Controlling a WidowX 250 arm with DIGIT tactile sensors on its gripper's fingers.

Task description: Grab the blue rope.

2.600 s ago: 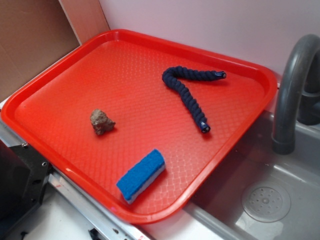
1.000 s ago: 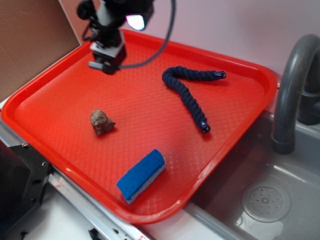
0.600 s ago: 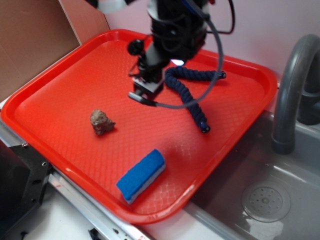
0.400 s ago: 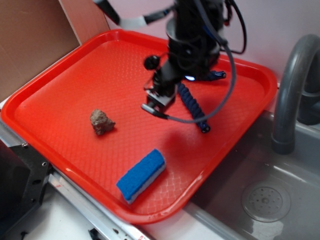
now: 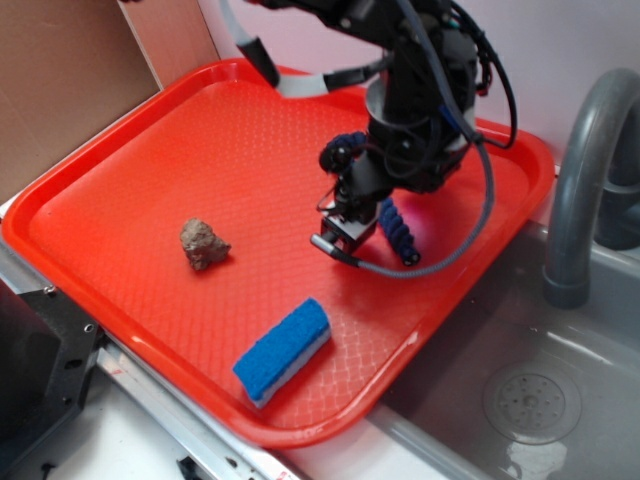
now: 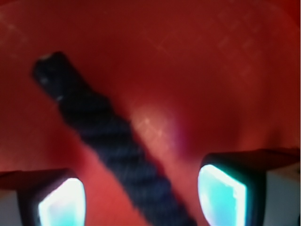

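On the red tray [image 5: 120, 200], a brown rock [image 5: 203, 244] lay at left and a blue sponge [image 5: 284, 350] near the front edge, both well apart from the arm. Right of centre, the blue rope [image 6: 101, 136] lay between the spread fingers of the gripper [image 6: 141, 193], jaws apart, nothing held. A grey faucet [image 5: 585, 170] stood far right.

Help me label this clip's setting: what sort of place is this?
Probably a toy or mock kitchen sink area: a grey faucet arches over a grey basin with a drain, and a red tray beside it holds a blue sponge.
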